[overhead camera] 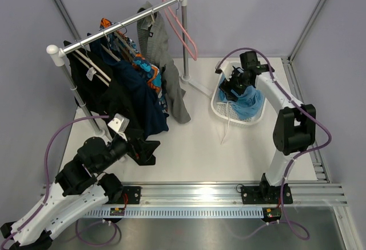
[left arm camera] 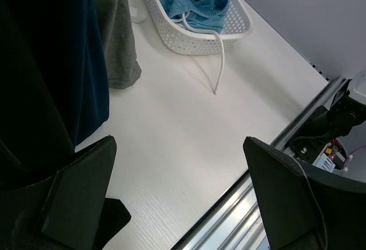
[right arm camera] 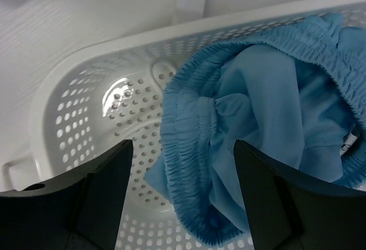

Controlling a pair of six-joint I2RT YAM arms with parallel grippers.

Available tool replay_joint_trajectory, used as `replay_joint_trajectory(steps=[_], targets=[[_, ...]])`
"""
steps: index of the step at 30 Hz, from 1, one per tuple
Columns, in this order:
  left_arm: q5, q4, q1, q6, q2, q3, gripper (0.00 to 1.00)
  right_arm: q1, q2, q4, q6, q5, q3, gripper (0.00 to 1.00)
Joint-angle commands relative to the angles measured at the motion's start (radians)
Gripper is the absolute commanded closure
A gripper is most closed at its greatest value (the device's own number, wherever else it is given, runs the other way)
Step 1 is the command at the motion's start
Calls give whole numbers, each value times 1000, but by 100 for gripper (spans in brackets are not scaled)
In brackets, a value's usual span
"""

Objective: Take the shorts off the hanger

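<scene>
Blue shorts (right arm camera: 257,107) lie in basket (right arm camera: 91,90) below right gripper (right arm camera: 183,198)

1. No text, brand, number or sign is legible in any view.
2. White tag (overhead camera: 90,74) against the black garment (overhead camera: 114,98) on the rack: too small to read.
3. Label (right arm camera: 347,143) on the light blue shorts (right arm camera: 274,118), right wrist view: dark marks only, partly covered by the folds, unreadable.
4. Small circuit board (left arm camera: 333,157) by the near rail: no marking can be made out.
</scene>
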Motion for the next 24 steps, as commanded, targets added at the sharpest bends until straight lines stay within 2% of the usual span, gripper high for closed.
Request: replay_joint_trajectory(steps=[1,8,11,12,15,16,17,20,24], targets=[[-2,56,-2,-6,-7,14,1,50,52,170,109,192,-28,21],[-1,51,-2,-2,-11,12,1,70,122,198,198,260,-54,25],[-1,51,-2,-2,-13,9,1,70,136,218,205,295,-77,32],[-2,53,-2,0,-16,8,1,70,138,224,203,303,-81,36],[-2,54,-4,0,-16,6,1,70,139,230,202,315,-90,60],[-2,54,-2,0,-16,6,1,68,138,233,205,316,-92,74],[-2,56,-4,0,-16,6,1,70,135,243,208,318,-97,79],[-4,51,-2,0,-17,9,1,64,110,241,232,289,-89,94],[-13,19,-2,-3,-28,23,1,3,44,183,316,170,-3,100]])
